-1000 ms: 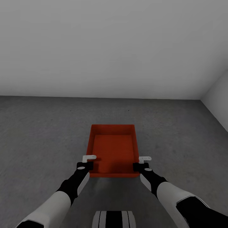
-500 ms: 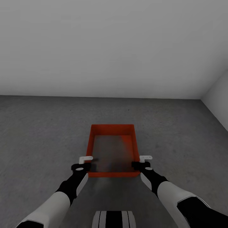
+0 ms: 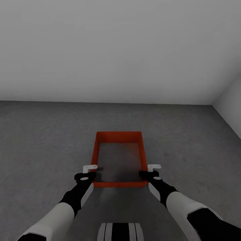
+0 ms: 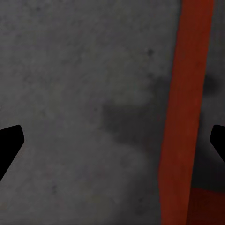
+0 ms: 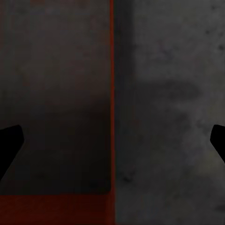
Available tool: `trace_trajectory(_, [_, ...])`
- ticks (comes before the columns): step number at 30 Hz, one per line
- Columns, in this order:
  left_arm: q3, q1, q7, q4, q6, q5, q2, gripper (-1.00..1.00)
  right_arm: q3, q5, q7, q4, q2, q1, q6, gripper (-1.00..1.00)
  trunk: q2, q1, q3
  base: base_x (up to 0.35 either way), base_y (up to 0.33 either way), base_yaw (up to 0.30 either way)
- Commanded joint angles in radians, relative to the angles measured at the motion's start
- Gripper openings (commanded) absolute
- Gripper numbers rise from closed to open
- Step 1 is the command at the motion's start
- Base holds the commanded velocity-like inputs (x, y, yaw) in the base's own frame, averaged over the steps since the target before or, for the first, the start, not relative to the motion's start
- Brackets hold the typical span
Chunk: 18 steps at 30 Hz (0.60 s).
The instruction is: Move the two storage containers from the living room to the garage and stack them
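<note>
Our left gripper [image 3: 89, 171] sits at the near left corner of the red-orange rectangular plastic storage container [image 3: 119, 137]. In the left wrist view its two dark fingertips [image 4: 10, 143] stand wide apart, and the bin's left wall [image 4: 185, 112] runs between them with clear air on both sides, so it is spread, pinching nothing. Our right gripper [image 3: 151, 171] mirrors it at the near right corner. Its fingertips [image 5: 9, 145] are also spread wide, straddling the thin right wall [image 5: 112, 93] without touching it that we can see.

The container rests flat on the dark grey mottled concrete floor [image 3: 40, 140], open side up, a little way short of the plain grey-white back wall [image 3: 120, 50]. A second pale wall [image 3: 231, 100] cuts in at the right, so we read this as the garage. Inside the bin we see grey, floor-like bottom, nothing loaded.

Progress, as we judge it: one container is down on the garage floor and released, so the base of the stack looks done. The other container is yet to be stacked on this one.

Writing: no brand, label or text readable on the bin, arms or walls.
</note>
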Motion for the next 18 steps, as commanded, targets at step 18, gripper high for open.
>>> trace_trajectory(18, [-0.008,0.0,0.01,-0.002,0.006,0.01,0.0,1.0,0.01,-0.014,-0.005,0.052,0.001,0.0,-0.003,1.0,0.001,-0.001,0.011,0.0,0.0,0.0])
